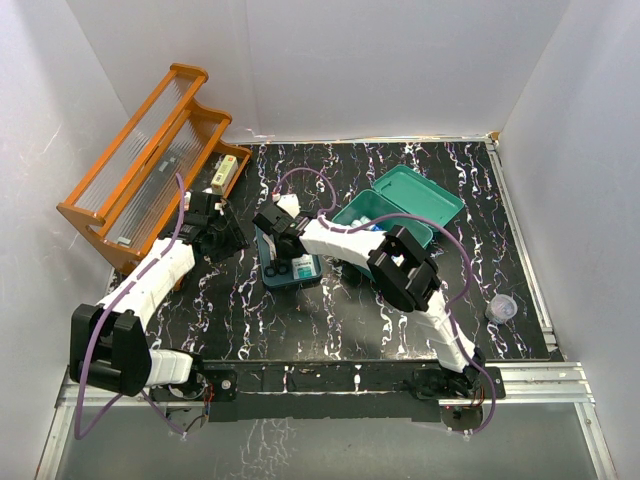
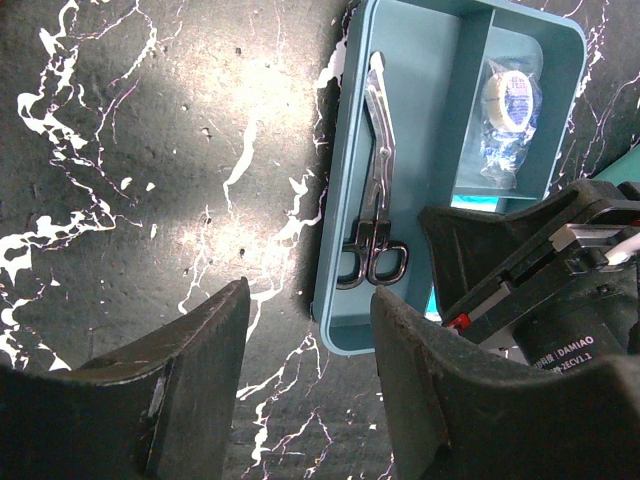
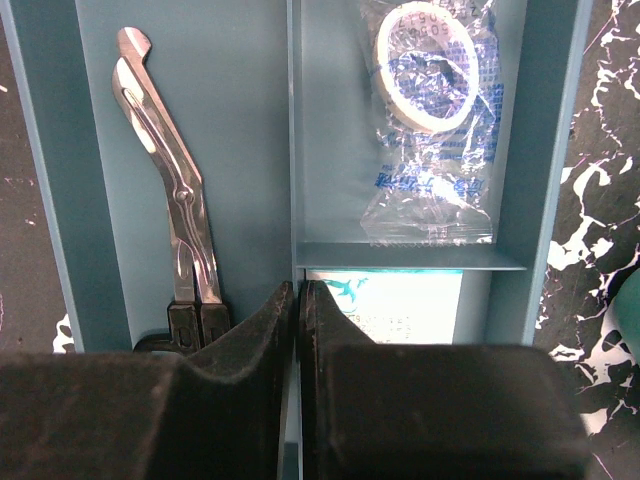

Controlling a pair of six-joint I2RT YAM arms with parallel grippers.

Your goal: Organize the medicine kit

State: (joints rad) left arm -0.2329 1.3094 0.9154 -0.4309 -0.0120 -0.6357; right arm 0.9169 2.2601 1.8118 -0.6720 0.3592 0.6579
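**Q:** Top view: where is the medicine kit?
**A:** The medicine kit (image 1: 425, 195) sits open, right of centre on the table (image 1: 350, 320), with its lid back. A blue tray (image 1: 303, 268) lies apart from it, to its left. My right gripper (image 1: 280, 248) is down on the tray. My left gripper (image 1: 215, 228) hangs between the tray and the orange rack (image 1: 150, 165).

**Q:** Left wrist?
**A:** My left fingers (image 2: 200, 340) are spread with nothing between them, and bare table shows below. The tray is just beside them. Scissors (image 2: 375, 190) lie in its long compartment, a bagged tape roll (image 2: 508, 100) in the next.

**Q:** Right wrist?
**A:** My right fingers (image 3: 255, 335) are clenched on the tray's divider (image 3: 293, 150), the wall pinched between the tips. The scissors are left of it and the tape is right. A white printed packet (image 3: 395, 305) is in the compartment nearest me.
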